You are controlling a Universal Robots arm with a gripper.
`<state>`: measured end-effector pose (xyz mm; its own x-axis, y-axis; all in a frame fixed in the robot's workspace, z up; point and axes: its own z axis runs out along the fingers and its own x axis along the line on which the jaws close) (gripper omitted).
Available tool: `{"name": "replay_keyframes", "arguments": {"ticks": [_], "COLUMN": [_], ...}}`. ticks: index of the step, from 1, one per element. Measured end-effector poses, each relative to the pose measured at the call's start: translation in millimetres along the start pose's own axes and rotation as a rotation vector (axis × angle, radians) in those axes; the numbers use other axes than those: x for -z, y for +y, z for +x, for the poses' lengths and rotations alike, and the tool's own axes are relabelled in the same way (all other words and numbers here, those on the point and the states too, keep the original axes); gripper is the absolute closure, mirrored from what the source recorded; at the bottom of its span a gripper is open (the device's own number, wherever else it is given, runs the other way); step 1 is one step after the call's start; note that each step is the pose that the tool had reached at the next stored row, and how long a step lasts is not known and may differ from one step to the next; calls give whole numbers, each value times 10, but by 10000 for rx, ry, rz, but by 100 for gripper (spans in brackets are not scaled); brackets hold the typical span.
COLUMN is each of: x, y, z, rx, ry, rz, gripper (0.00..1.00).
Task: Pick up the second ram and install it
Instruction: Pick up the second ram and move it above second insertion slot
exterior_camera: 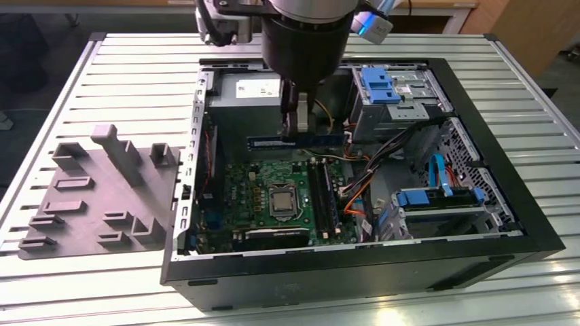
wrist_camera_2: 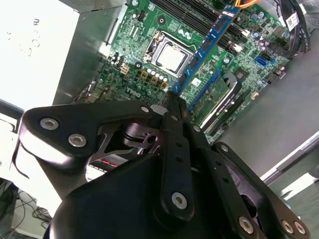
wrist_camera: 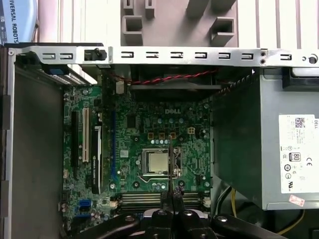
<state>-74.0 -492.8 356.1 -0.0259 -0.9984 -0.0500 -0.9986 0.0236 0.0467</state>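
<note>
The second ram point(exterior_camera: 313, 140), a thin bluish-green stick, hangs level above the motherboard point(exterior_camera: 244, 187) inside the open computer case, just in front of the grey power-supply box point(exterior_camera: 240, 102). My gripper point(exterior_camera: 297, 130) is shut on it near its middle. In the second wrist view the stick point(wrist_camera_2: 204, 47) runs out from my gripper point(wrist_camera_2: 172, 97) past the processor socket point(wrist_camera_2: 171, 57). Seen from the first wrist view, the ram point(wrist_camera: 169, 164) is edge-on above my gripper point(wrist_camera: 172, 196), over the socket point(wrist_camera: 157, 163). The long black memory slots point(exterior_camera: 324, 197) lie below, beside the socket.
The black case wall point(exterior_camera: 344, 272) rings the work area. Blue drive caddies point(exterior_camera: 381, 85) and bundled cables point(exterior_camera: 363, 183) fill the case on the exterior view's right. A grey moulded fixture point(exterior_camera: 100, 197) lies on the slatted table at the exterior view's left.
</note>
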Motion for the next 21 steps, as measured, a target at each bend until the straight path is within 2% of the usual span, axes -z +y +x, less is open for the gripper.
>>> {"name": "replay_keyframes", "arguments": {"ticks": [21], "x": [-302], "y": [-54], "z": [14], "rx": [0], "ry": [1], "rz": [-1], "gripper": [89]}}
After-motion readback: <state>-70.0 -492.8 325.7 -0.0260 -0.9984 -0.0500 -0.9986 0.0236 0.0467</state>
